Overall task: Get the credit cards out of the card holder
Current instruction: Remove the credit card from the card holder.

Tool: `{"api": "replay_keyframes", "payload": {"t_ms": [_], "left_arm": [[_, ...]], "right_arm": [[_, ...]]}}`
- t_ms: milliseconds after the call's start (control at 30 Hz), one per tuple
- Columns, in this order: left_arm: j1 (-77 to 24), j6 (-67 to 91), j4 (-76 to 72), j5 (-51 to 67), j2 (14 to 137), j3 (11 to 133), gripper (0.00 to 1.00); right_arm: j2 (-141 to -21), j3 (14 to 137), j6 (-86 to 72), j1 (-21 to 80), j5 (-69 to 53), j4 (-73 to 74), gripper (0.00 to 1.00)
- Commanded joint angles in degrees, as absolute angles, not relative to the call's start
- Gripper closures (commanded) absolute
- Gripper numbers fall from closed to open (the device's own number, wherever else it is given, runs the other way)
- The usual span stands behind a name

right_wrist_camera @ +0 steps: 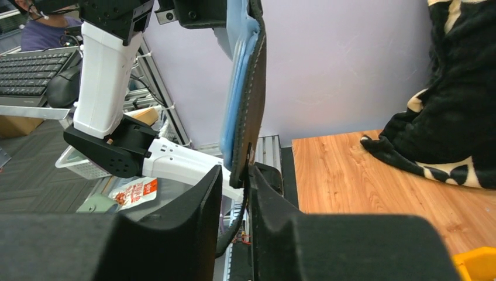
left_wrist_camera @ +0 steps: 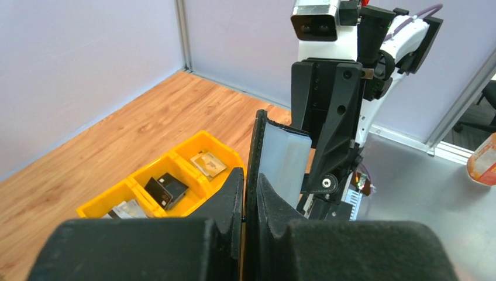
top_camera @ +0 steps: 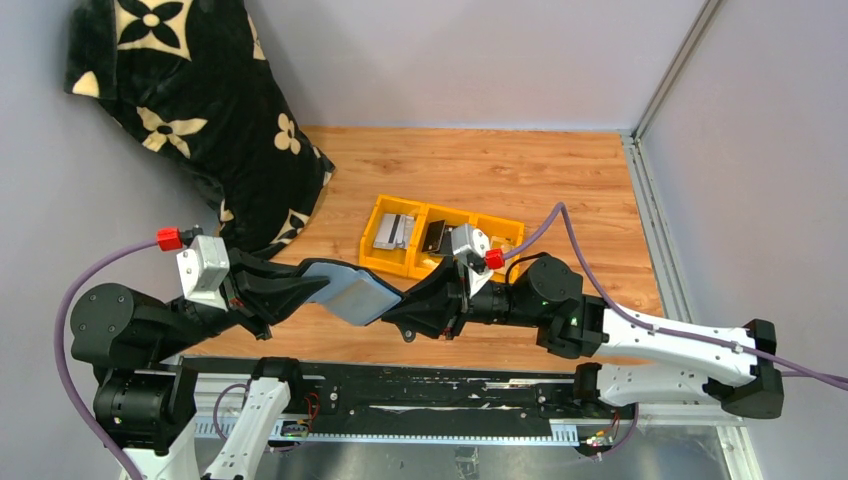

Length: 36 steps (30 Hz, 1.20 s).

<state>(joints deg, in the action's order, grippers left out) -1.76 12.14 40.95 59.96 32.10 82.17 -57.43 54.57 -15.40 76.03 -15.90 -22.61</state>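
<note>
While the left gripper (top_camera: 318, 282) is clamping one end of the black leather-like bifold card holder (top_camera: 352, 291) above the wooden table (top_camera: 500, 165), the fingers of the right gripper (top_camera: 395, 305) are straddling the other end, slightly apart.

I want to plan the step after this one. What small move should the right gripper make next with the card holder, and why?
Probably close the right gripper on the card holder's free edge. Its jaws stand apart around that edge, while the left gripper is shut on the opposite end. A second grip would let the arms spread the holder open.
</note>
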Motion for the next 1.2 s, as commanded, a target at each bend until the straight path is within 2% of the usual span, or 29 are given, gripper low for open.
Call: {"api": "replay_keyframes", "payload": {"t_ms": [0, 267, 567, 733, 833, 1167], "left_arm": [[-2.02, 15.74, 37.64, 60.76, 32.41, 82.53, 1.00], [-1.96, 17.54, 36.55, 62.06, 32.27, 82.60, 1.00], [-2.01, 18.32, 35.69, 62.74, 32.26, 82.18, 1.00], [-1.99, 18.27, 35.68, 63.11, 32.17, 81.93, 1.00], [-1.94, 18.06, 35.73, 63.03, 32.08, 81.87, 1.00], [-1.94, 17.11, 35.73, 61.94, 31.33, 80.53, 1.00]], "right_arm": [[-56.67, 54.60, -14.15, 76.82, -13.52, -23.12, 0.77], [-58.12, 56.69, -13.70, 76.81, -12.74, -24.70, 0.90], [-58.67, 58.11, -13.66, 76.82, -11.47, -25.18, 0.92], [-59.68, 59.33, -14.05, 76.79, -11.99, -26.01, 0.70], [-60.24, 59.76, -14.38, 76.82, -12.29, -25.89, 0.61], [-60.97, 59.81, -16.14, 76.81, -15.12, -27.65, 0.46]]}}
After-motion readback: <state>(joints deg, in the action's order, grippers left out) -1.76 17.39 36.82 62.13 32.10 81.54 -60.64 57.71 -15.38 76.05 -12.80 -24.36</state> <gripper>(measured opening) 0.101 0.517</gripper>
